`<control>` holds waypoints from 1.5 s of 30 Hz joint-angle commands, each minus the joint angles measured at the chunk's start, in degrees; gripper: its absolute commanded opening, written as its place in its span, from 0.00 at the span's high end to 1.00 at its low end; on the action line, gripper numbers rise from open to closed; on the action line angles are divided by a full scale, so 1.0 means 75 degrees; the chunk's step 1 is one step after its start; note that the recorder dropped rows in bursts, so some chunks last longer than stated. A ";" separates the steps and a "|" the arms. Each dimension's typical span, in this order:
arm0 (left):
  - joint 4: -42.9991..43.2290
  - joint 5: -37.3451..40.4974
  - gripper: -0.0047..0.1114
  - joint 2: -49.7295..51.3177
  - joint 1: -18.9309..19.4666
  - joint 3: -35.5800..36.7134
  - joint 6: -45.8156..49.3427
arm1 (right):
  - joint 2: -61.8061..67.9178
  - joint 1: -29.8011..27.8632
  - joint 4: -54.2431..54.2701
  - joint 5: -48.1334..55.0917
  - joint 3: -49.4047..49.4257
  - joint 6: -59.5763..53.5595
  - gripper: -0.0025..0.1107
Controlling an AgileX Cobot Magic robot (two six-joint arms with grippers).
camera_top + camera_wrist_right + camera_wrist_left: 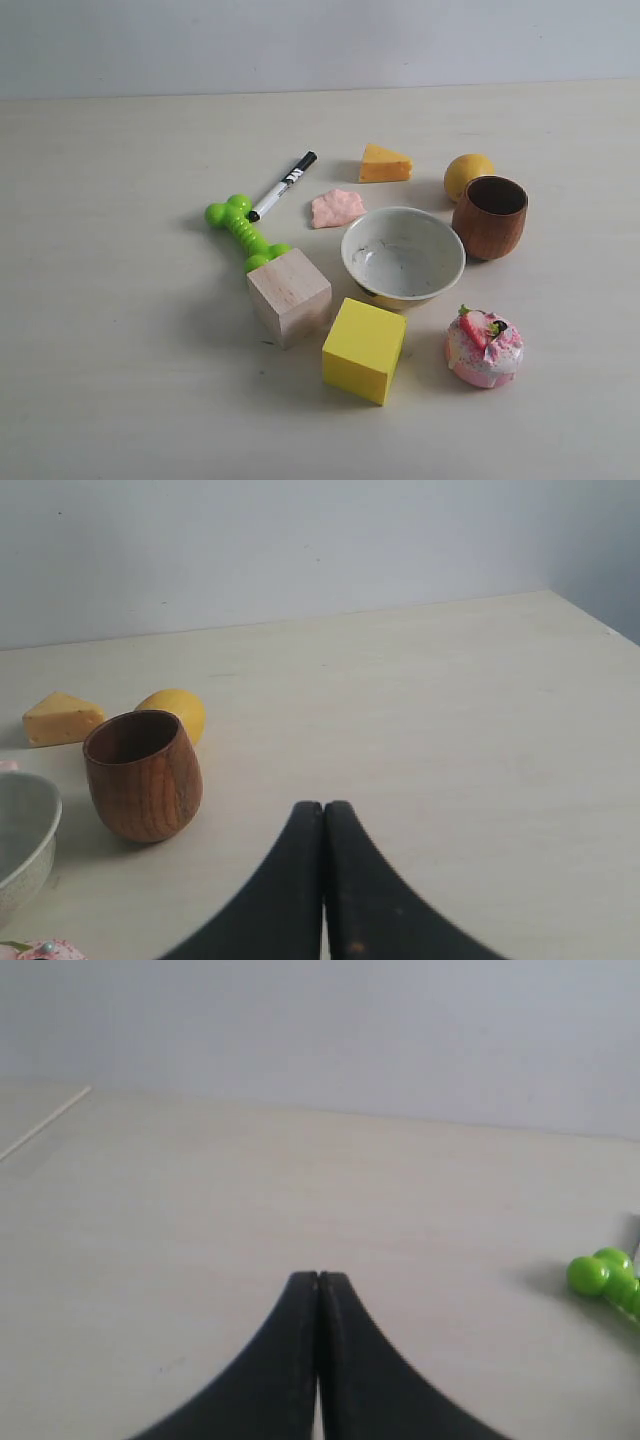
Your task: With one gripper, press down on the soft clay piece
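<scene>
The soft clay piece (337, 208) is a small flat salmon-pink lump lying on the table between the marker and the cheese wedge, just behind the bowl. Neither arm shows in the exterior view. In the left wrist view my left gripper (318, 1278) is shut with nothing between its black jaws, over bare table. In the right wrist view my right gripper (323, 807) is also shut and holds nothing, some way from the wooden cup. Only a sliver of pink at the edge of the right wrist view could be the clay.
Around the clay lie a black-and-white marker (282, 186), green bone toy (243, 231), cheese wedge (384, 164), lemon (467, 173), wooden cup (490, 216), pale bowl (403, 256), wooden cube (289, 296), yellow cube (364, 350) and cupcake (484, 347).
</scene>
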 commanded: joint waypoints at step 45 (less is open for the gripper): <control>-0.7122 0.3263 0.96 0.8813 -0.1837 -0.7168 0.6026 | -0.0047 0.0019 -0.0002 -0.0053 0.0034 -0.0013 0.98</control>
